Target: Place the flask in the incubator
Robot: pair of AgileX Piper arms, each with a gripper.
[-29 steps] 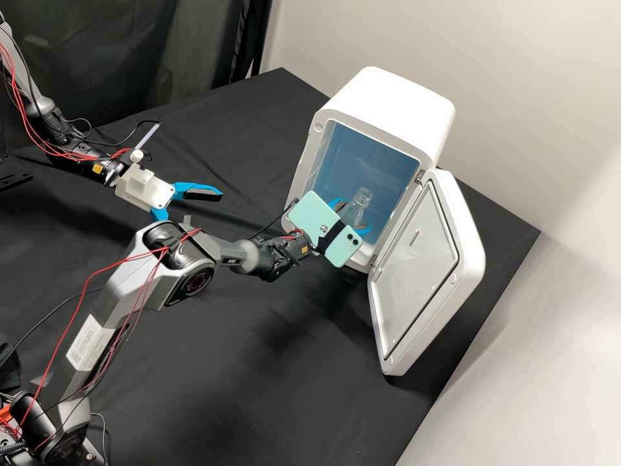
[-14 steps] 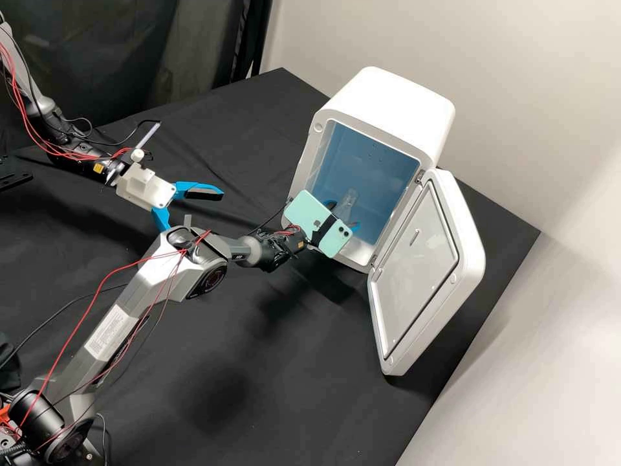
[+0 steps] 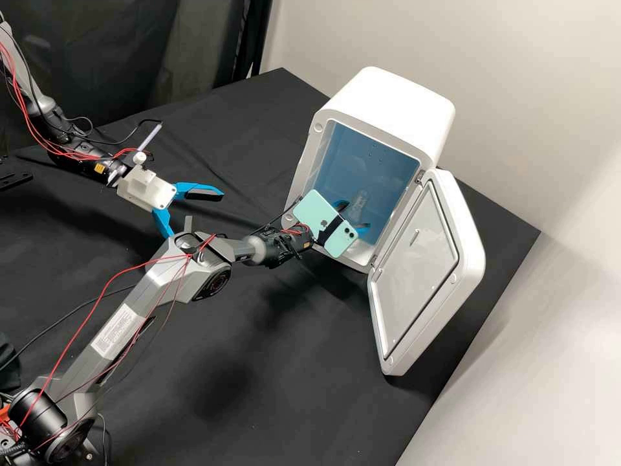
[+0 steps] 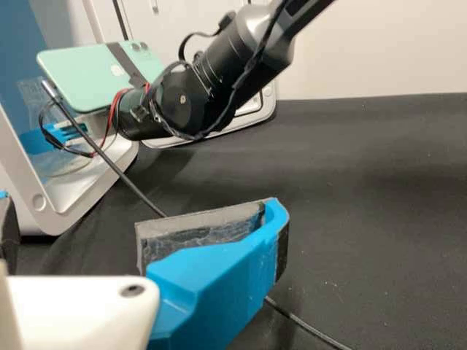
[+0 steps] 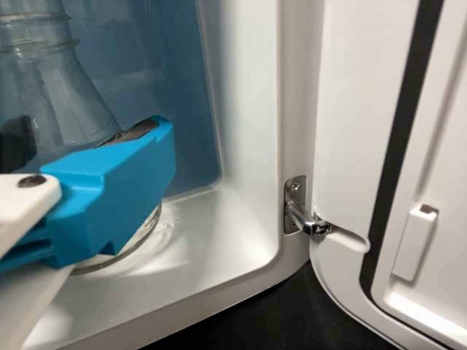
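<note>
A clear glass flask (image 3: 359, 199) stands inside the white incubator (image 3: 388, 103), low in its blue chamber near the opening. My right gripper (image 3: 354, 217) reaches through the opening and is shut on the flask. In the right wrist view the flask (image 5: 51, 80) has its base on the incubator (image 5: 248, 146) floor, with a blue finger (image 5: 109, 189) pressed to its side; the right gripper (image 5: 80, 146) hides the other side. My left gripper (image 3: 184, 207) hangs open over the bench, left of the incubator. In the left wrist view the left gripper (image 4: 135, 219) holds nothing.
The incubator door (image 3: 420, 272) hangs open to the right, its hinge (image 5: 303, 215) close to my right finger. A mint-green phone (image 3: 323, 223) is strapped on the right wrist. Red cables trail along both arms. The bench edge (image 3: 453, 375) runs just beyond the door.
The right arm has stretched forward, carrying the flask from the incubator's opening deeper in and down to the floor. The left gripper has barely shifted.
</note>
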